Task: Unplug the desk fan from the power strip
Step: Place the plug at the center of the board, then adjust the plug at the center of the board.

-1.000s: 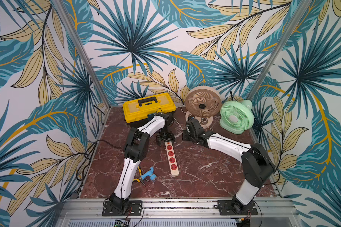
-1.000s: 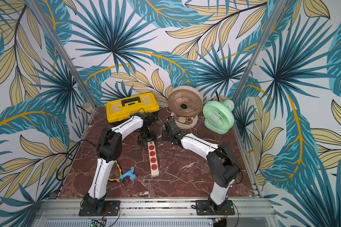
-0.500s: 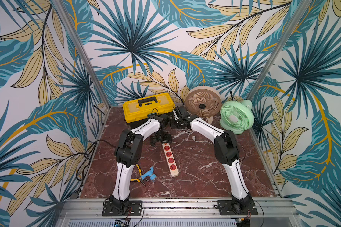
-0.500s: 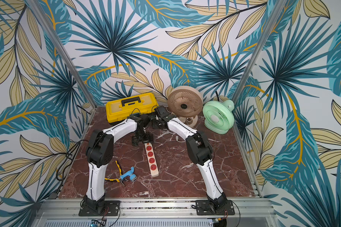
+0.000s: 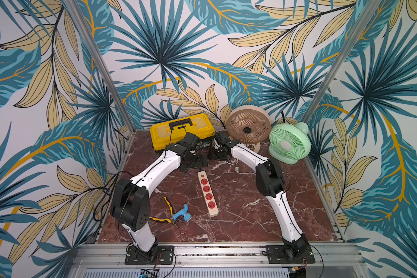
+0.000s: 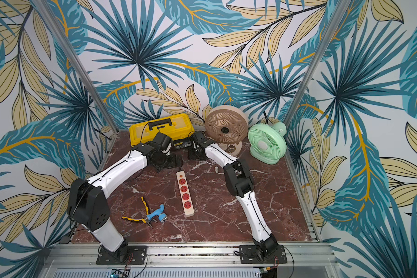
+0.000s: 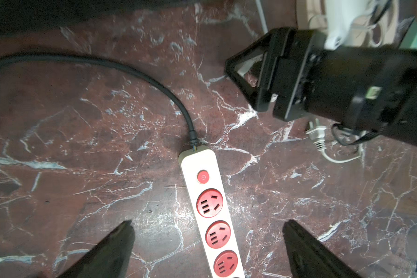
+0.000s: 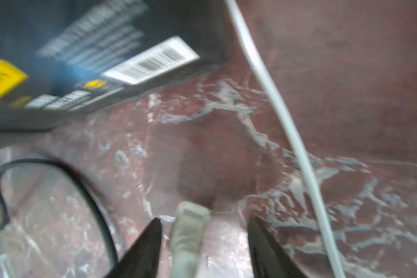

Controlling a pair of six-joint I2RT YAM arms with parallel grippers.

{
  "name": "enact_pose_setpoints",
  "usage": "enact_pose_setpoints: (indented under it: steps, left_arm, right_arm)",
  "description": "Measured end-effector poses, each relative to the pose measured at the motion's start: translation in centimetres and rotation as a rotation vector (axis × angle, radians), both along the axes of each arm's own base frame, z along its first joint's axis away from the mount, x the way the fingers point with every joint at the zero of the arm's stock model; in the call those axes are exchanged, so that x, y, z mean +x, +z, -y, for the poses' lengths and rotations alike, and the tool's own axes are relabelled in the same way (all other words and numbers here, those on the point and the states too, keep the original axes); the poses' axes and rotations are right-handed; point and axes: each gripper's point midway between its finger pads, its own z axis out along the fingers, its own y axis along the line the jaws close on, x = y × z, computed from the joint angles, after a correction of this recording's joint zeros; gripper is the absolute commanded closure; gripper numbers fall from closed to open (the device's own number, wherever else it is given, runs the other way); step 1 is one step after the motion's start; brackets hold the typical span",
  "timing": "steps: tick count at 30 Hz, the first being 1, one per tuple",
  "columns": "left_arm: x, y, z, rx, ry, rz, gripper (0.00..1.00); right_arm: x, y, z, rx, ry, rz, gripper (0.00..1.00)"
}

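The power strip (image 5: pixel 207 193) lies flat in the middle of the red marble counter (image 5: pixel 238 216), with its long side running from back to front. Its small red button (image 7: pixel 203 177) is at the back end. The four round red sockets (image 7: pixel 210 203) sit in a row after it, and you can see their slots. A black cable (image 7: pixel 130 69) comes out of the button end and bends away over the counter.

Your left pincer (image 7: pixel 207 222) hangs over the back part of the strip. Its two fingers are spread wide, one on each side of the strip, and they touch nothing.

A white plug (image 5: pixel 237 169) lies on the counter near the strip's back end but apart from it, on your right arm's side. Its white cord (image 8: pixel 287 120) runs across the counter. Your right pincer (image 8: pixel 204 220) is low, just beside the left one. Its fingers are apart. In the right wrist view a blurry whitish piece sits between them with a gap on each side, so it grips nothing.

Behind both pincers stands a yellow toolbox (image 5: pixel 182 131). Next to it, by the back wall, are a tan fan (image 5: pixel 248 125) and a green fan (image 5: pixel 288 142). Near the front, on your left arm's side, pliers (image 5: pixel 168 205) lie touching a small blue thing (image 5: pixel 182 215).
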Motion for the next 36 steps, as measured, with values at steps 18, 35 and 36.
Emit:
enact_pose_setpoints:
  steps: [18,35,36]
  left_arm:
    - [-0.9,6.9,-7.8,0.183,0.172,0.518,0.0]
    - [-0.3,7.7,-16.6,0.464,0.465,0.67,0.0]
    - [-0.4,7.4,-17.1,0.468,0.477,0.662,0.0]
  right_arm:
    - [-7.0,13.1,5.7,-0.059,0.064,0.413,0.0]
    - [-12.2,16.0,11.3,-0.175,0.154,0.61,0.0]
    - [-12.2,15.7,10.9,-0.153,0.179,0.585,0.0]
